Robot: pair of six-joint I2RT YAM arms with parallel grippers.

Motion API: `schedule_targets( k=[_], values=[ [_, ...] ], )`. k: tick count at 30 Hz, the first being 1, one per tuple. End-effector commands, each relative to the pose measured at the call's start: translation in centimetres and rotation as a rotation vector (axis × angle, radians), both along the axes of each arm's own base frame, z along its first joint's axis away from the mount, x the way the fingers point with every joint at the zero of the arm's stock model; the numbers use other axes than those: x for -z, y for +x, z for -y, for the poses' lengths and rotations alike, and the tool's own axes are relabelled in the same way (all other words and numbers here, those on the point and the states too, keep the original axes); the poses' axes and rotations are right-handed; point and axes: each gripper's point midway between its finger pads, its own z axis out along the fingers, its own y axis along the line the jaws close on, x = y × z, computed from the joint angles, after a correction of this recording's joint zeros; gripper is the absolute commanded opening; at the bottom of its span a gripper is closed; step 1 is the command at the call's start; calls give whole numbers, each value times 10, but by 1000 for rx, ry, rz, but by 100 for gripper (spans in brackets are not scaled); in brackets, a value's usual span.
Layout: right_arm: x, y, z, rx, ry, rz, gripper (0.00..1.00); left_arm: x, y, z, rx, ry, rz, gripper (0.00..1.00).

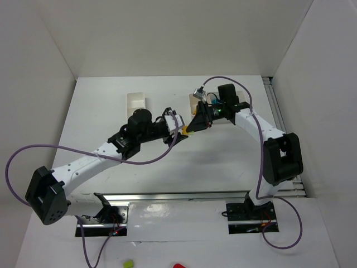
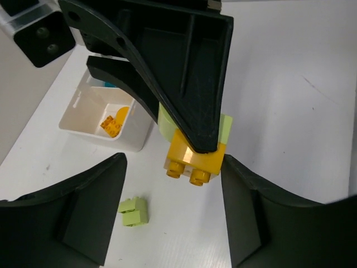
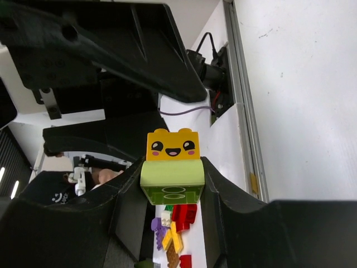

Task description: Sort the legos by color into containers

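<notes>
My right gripper (image 3: 172, 165) is shut on a lime green brick (image 3: 171, 181) with a yellow smiley-face brick (image 3: 173, 145) stuck to it, held above the table. In the left wrist view the same stack hangs from the right gripper's black fingers (image 2: 189, 95), with the yellow brick (image 2: 195, 159) lowest. My left gripper (image 2: 173, 161) is open, its jaws on either side of the yellow brick and not closed on it. A small lime green lego (image 2: 134, 212) lies on the table below. A white tray (image 2: 106, 137) holds yellow-orange pieces (image 2: 111, 125). From above, both grippers meet at mid-table (image 1: 184, 131).
Two white trays stand at the back of the table, one at the left (image 1: 136, 101) and one (image 1: 191, 101) partly hidden by the right arm. Loose red, purple and yellow bricks (image 3: 178, 223) lie beyond the table's near edge. A metal rail (image 1: 167, 196) runs along the front.
</notes>
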Motion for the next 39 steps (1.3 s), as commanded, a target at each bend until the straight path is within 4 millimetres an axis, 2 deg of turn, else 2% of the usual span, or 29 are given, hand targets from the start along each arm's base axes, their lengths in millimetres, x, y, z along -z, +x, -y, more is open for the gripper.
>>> schedule_targets(
  k=[1, 4, 6, 10, 12, 13, 15, 16, 18, 20, 21, 24, 26, 27, 29, 30, 33, 36, 38, 39],
  values=[
    [-15, -4, -2, -45, 39, 35, 22, -18, -7, 12, 93, -22, 51, 76],
    [-15, -3, -2, -52, 44, 32, 22, -18, -11, 13, 117, -22, 57, 73],
    [-14, -3, -2, -60, 49, 35, 22, -14, -13, 14, 126, -18, 48, 66],
    [-14, -7, -4, -75, 39, 16, 22, -16, -14, 15, 132, -33, 37, 68],
    [-6, -4, -4, -80, 38, 28, 22, -16, -14, 15, 132, -33, 37, 68],
    [-8, -6, -3, -82, 29, -1, 22, -21, -15, 16, 141, -40, 43, 62],
    [0, -6, -6, -100, 31, 21, 22, -21, -15, 16, 141, -40, 43, 55],
    [-4, -10, -5, -106, 28, -16, 22, -26, -15, 17, 141, -46, 51, 51],
    [1, -9, -5, -120, 54, 12, 22, -20, -15, 18, 153, -29, 52, 42],
    [-6, -11, -2, -118, 72, -18, 22, -20, -12, 15, 144, -22, 43, 33],
    [-1, -8, -3, -122, 97, 24, 22, -20, -12, 15, 144, -22, 43, 29],
    [-5, -6, 2, -102, 110, -1, 20, -19, -11, 12, 145, -10, 36, 20],
    [-3, -7, 2, -102, 110, -1, 20, -26, -10, 12, 145, -14, 42, 8],
    [-2, -7, 3, -103, 101, 1, 20, -19, -10, 8, 144, 3, 15, 1],
    [1, -4, 6, -93, 89, 4, 20, -16, -7, 6, 137, 18, 7, 0],
    [-5, -4, 6, -94, 94, 25, 20, -18, -11, 5, 150, 16, 4, 0],
    [-4, 8, 20, -42, 74, 41, 20, -27, -8, -13, 131, 1, 12, 0],
    [-5, 16, 32, -2, 64, 44, 25, -21, -14, -29, 125, 7, -13, 0],
    [-8, 22, 41, 29, 65, 54, 28, -29, -14, -41, 109, -21, -16, 0],
    [-8, 22, 41, 30, 65, 54, 29, -21, -14, -44, 107, -13, -37, 0]
  ],
)
